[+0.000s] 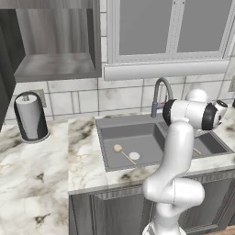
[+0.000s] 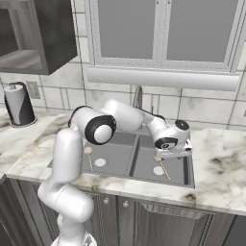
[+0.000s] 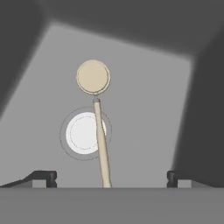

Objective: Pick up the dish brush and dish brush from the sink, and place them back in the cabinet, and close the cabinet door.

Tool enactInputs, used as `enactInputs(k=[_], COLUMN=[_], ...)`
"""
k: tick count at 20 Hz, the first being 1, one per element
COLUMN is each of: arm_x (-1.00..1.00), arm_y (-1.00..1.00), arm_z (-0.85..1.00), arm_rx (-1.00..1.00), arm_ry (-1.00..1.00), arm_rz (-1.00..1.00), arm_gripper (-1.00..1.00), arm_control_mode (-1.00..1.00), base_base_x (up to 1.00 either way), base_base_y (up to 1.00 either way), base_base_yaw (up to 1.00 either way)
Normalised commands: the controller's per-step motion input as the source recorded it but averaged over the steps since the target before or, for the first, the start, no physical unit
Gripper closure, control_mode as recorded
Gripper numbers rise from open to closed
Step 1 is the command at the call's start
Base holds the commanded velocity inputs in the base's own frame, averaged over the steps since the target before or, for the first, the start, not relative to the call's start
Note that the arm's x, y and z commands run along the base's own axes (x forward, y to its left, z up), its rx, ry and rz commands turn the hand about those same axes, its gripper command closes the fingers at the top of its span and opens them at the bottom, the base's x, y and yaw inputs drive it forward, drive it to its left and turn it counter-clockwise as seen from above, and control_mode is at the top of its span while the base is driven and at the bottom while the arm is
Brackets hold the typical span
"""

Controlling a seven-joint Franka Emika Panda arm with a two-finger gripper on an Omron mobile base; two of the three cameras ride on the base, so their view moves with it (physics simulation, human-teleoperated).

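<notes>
Far left on the worktop (image 1: 41, 170), a paper towel roll (image 1: 29, 115) stands upright in a dark holder near the tiled wall. Above it hangs the cabinet (image 1: 57, 41), its lighter interior and flat shelf bare; its top is cut off by the frame edge, and a dark strip at the left edge may be the cabinet door, though too little shows to be sure.

The sink (image 2: 187, 168) has two basins. In the left basin lies one dish brush (image 1: 123, 153), flat on the floor, round head toward the far left and handle running toward the near right, ending just beside the white drain disc (image 1: 134, 156). From the left base view the arm hides most of the right basin, and only a short tan sliver of the second dish brush (image 2: 162, 167) shows there. In the right base view this brush lies flat in the right basin, its handle slanting toward the near right beside that basin's drain (image 2: 158, 170), and its head end shows just below the hand. The hand view shows the whole of it: round head away from the camera, handle running back between the fingertips and crossing the drain's edge.

The gripper (image 3: 111, 177) hangs over this second brush with its jaws spread wide, holding nothing.
</notes>
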Motion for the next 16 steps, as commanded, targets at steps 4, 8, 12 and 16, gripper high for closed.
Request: enactInputs(k=[4,8,12,16], arm_x=[0.00,0.01,0.02,0.00], arm_y=[0.00,0.04,0.04,0.01], arm_z=[-0.21,-0.25,-0.23,-0.08], arm_rx=[0.00,0.00,0.00,0.00], arm_ry=[0.06,0.06,0.03,0.00], arm_rz=[0.00,0.00,0.00,0.00], arm_gripper=[-1.00,-1.00,-1.00,-1.00], arm_control_mode=[-1.00,-1.00,-1.00,-1.00], base_base_x=[0.00,0.00,0.00,0.00], base_base_y=[0.00,0.00,0.00,0.00], base_base_yaw=[0.00,0.00,0.00,0.00])
